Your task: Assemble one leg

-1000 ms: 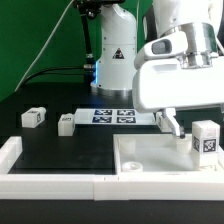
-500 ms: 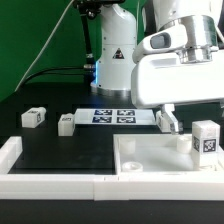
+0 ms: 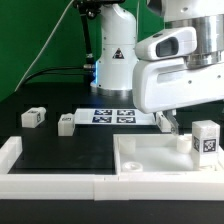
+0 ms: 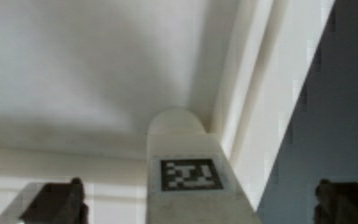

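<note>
Where the leg (image 3: 205, 138) stands: upright in the near right corner of the tray-like part (image 3: 140, 160), close against its wall, on the exterior view's right.
Gripper (image 4: 197, 205): released; in the wrist view its dark fingers (image 4: 59, 198) are spread wide with the leg between them, and neither appears to touch it.
Step in hand: by my reading, seating this leg firmly in its corner, which calls for a fresh grasp.
Doing it well: come straight down so that the leg is centred between the fingers. Close on two opposite flat sides, low enough for a firm hold yet clear of the wall. Keep the leg plumb while turning or pressing, since a tilt would likely make it bind.
Risk: the finger on the wall side has little room and may catch on the wall.
Look of the leg: a small, white, stubby block, flat at the top, with a black-and-white square tag on the face toward the cameras.
</note>
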Action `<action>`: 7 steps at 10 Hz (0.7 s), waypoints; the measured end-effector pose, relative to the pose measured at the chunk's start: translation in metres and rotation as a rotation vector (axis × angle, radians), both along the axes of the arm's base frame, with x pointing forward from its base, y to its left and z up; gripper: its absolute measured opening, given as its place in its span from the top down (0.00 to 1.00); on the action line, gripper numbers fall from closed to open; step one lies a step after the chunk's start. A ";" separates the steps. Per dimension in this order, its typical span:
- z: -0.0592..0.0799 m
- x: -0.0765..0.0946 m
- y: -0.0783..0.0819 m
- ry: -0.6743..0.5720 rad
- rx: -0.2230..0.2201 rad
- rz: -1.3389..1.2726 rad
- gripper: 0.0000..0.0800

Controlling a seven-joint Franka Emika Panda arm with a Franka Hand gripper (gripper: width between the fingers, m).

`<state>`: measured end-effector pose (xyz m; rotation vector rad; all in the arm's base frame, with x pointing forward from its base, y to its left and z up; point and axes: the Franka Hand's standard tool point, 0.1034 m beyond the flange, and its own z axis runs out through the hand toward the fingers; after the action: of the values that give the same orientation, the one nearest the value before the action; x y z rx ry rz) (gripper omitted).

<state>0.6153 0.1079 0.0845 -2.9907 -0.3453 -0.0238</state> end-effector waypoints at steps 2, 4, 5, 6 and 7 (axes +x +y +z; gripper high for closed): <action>-0.001 0.001 -0.005 -0.004 -0.001 -0.008 0.19; -0.001 0.003 -0.003 -0.009 -0.001 -0.026 0.19; -0.001 0.002 -0.002 -0.008 -0.001 -0.030 0.19; -0.001 0.002 0.000 -0.006 0.000 -0.038 0.19; -0.001 0.002 -0.001 -0.006 0.000 -0.038 0.35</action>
<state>0.6174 0.1073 0.0833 -2.9975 -0.2891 -0.0370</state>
